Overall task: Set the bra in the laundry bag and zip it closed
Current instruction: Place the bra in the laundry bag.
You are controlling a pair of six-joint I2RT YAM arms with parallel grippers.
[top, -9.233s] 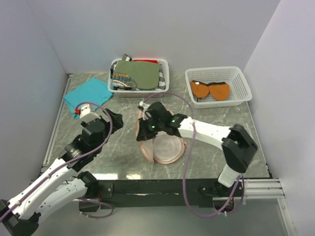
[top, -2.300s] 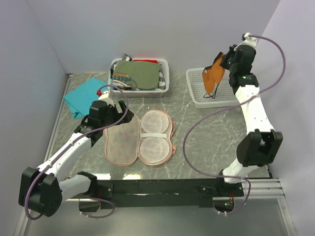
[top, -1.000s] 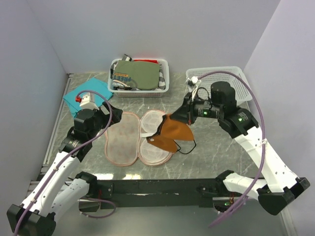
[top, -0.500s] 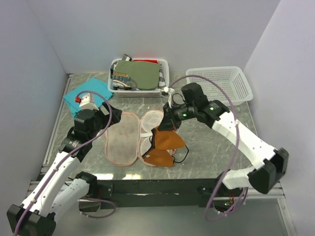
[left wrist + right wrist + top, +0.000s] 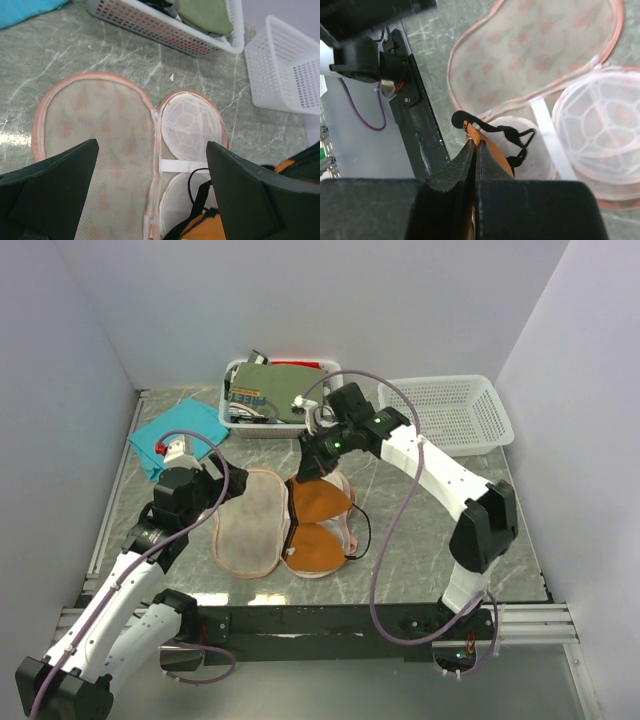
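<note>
Right gripper (image 5: pixel 473 142) pinches bra (image 5: pixel 318 510) over laundry bag (image 5: pixel 245 530) (baskets (image 5: pixel 462 426) behind); left gripper (image 5: pixel 152 146) wide.

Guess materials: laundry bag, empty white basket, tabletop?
Laundry bag: soft matte mesh fabric, fine weave shows; inner domes look like stiff white plastic ribs. Empty white basket: likely moulded plastic, perforated grid walls. Tabletop: glossy marble-look, possibly laminate.

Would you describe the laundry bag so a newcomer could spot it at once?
On the marble table, look in front of the clothes-filled white basket. The laundry bag lies open there: flat, two-lobed, pinkish with an orange rim, unlike the teal cloth.
</note>
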